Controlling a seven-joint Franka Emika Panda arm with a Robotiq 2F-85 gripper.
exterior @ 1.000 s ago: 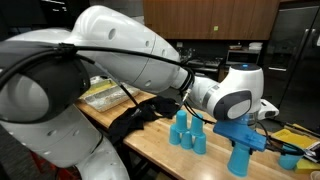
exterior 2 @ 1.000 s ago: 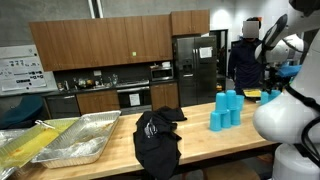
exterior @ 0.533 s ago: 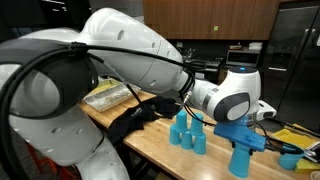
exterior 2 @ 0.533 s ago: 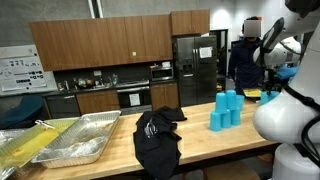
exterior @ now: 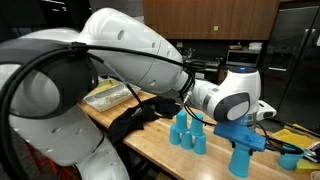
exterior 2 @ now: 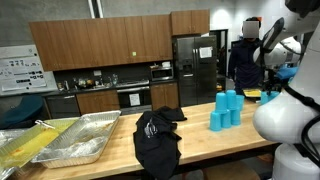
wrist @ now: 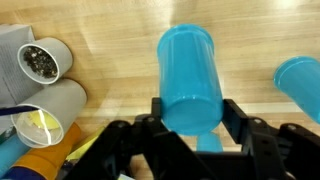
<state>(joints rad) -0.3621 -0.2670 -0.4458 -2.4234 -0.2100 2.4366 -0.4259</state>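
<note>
In the wrist view my gripper (wrist: 190, 115) is shut on a blue plastic cup (wrist: 188, 75), with its black fingers (wrist: 236, 112) pressed on both sides of the cup over the wooden table (wrist: 110, 40). A second blue cup (wrist: 300, 80) lies to the right. In an exterior view the held cup (exterior: 240, 160) hangs under the blue wrist block, right of a cluster of blue cups (exterior: 186, 132). That cluster of blue cups (exterior 2: 227, 108) also shows in an exterior view.
Two grey cylinders (wrist: 45, 62) stand at the left of the wrist view, beside a yellow object (wrist: 40, 125). A black cloth (exterior 2: 157, 140) lies on the table middle. Metal trays (exterior 2: 70, 140) sit at the far end. The arm's white body (exterior: 110, 50) fills much of an exterior view.
The arm's large near link has hardly moved in the last second. The gripper and the blue cup have stayed where they were.
</note>
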